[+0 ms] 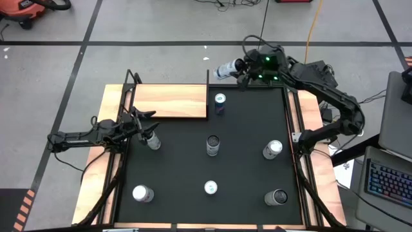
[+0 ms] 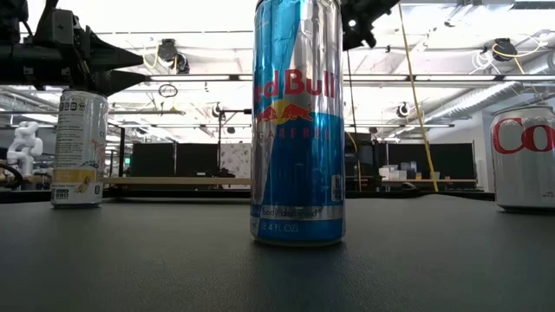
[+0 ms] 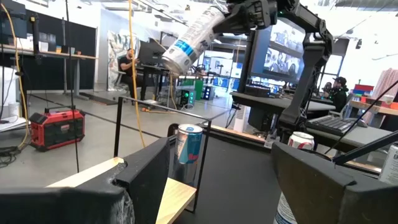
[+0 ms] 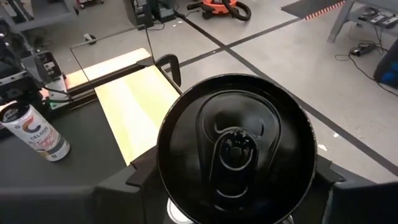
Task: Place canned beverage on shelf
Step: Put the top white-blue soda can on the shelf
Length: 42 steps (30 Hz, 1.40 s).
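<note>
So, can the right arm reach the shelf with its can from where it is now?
Probably yes. The right pincer holds a can in the air beyond the shelf, and nothing stands between them.

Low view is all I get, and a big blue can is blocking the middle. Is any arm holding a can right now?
Observer: Yes. The right gripper is shut on a silver can, tilted in the air past the far edge of the black mat.
Operator: Where's the shelf?
Observer: The wooden shelf sits at the mat's far left corner. No can stands on it.
Operator: What's the other arm doing?
Observer: The left gripper is open, close to a white can near the mat's left edge.
</note>
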{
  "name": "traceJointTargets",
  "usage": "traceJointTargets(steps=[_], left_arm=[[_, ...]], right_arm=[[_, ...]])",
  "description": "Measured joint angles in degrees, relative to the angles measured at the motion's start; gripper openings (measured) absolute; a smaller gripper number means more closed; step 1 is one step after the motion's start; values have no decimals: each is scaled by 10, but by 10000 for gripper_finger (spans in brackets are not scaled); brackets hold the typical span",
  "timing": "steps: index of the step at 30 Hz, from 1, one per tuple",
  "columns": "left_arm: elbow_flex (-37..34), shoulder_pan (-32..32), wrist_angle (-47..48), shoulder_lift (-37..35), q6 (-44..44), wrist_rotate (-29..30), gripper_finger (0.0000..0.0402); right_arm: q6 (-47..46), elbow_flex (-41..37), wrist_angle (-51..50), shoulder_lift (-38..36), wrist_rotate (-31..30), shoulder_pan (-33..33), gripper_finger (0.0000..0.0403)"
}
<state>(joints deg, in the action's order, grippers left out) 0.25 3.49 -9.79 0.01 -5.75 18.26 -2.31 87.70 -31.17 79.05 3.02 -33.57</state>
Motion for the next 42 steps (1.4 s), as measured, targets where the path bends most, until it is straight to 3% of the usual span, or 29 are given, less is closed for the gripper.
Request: traceJointTargets(steps=[9, 21, 24, 31, 36, 42], left_arm=[[0, 0, 0, 0, -58, 1, 283], [0, 0, -2, 0, -26, 6, 283], [0, 0, -2, 0, -52, 6, 283], [1, 0, -4, 0, -8, 10, 283], [25, 3, -2, 0, 8, 61, 283], [77, 18, 30, 26, 22, 37, 283]], right_arm=[[1, 56, 50, 73, 1, 19, 219], [11, 128, 55, 158, 3, 48, 219], [14, 135, 54, 173, 3, 52, 219], [14, 138, 46, 175, 3, 53, 219], [6, 138, 46, 175, 3, 52, 219], [-1, 138, 51, 175, 48, 52, 219]])
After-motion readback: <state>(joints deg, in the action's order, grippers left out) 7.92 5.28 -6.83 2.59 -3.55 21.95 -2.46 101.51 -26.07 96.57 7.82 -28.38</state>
